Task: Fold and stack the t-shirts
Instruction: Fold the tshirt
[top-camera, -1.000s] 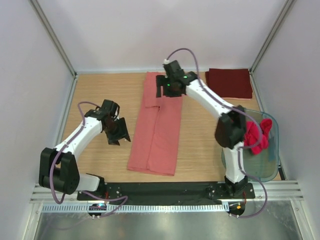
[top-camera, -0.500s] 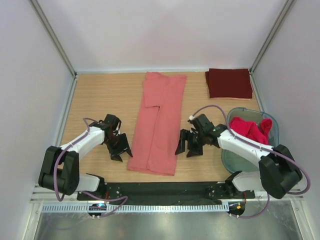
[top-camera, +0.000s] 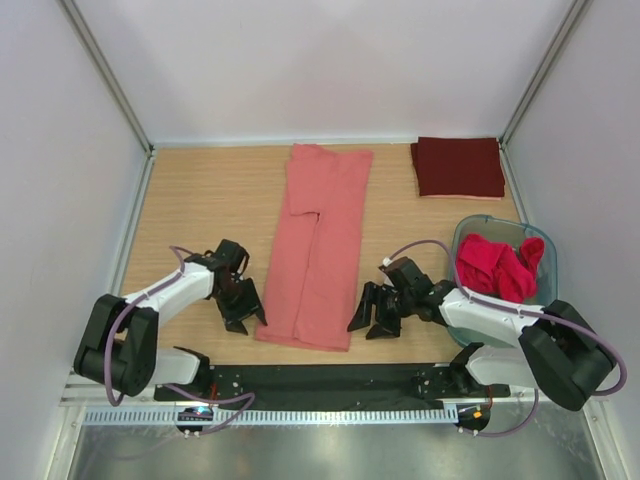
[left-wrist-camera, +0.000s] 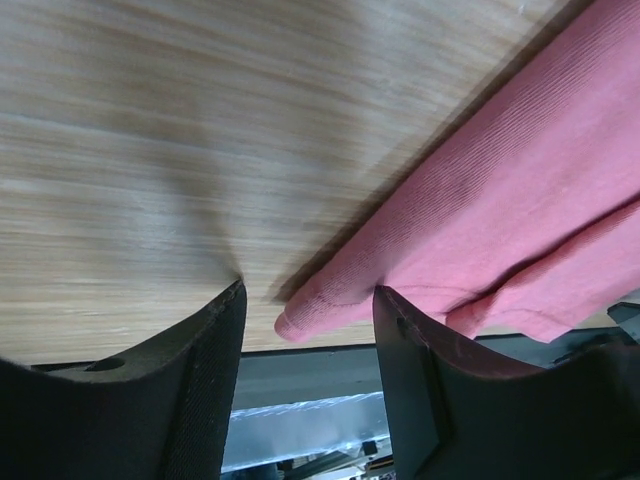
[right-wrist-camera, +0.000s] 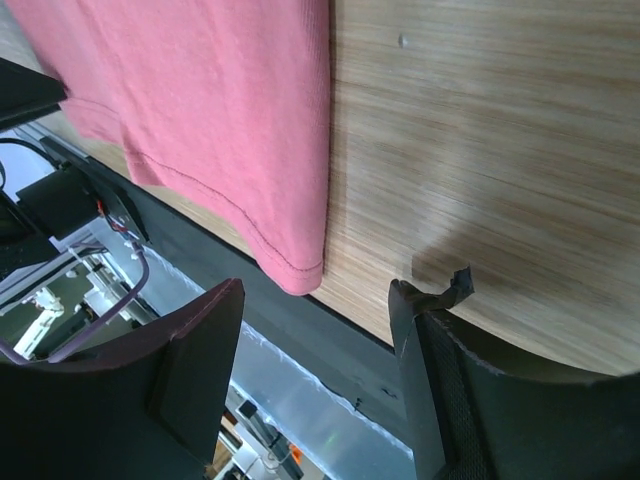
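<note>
Wooden table (top-camera: 200, 200), white walls around. Mid-table: salmon-pink t-shirt (top-camera: 315, 250), flat, folded into a long strip. At its near left corner: left gripper (top-camera: 247, 320), jaws apart, corner between them, unclamped. At its near right corner: right gripper (top-camera: 366, 328), jaws apart, holding nothing. Right of it: folded maroon t-shirt (top-camera: 459, 167), farther back; crumpled red-pink t-shirts (top-camera: 495, 268) in greenish tub (top-camera: 487, 221).

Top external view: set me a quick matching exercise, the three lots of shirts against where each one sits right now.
Things:
1. salmon-pink shirt
2. maroon shirt
3. bright red shirts

Places:
A. bunched up in the tub
B. folded, at the far right corner of the table
C. laid out as a long strip in the middle of the table

Pairs: 1-C, 2-B, 3-A
</note>
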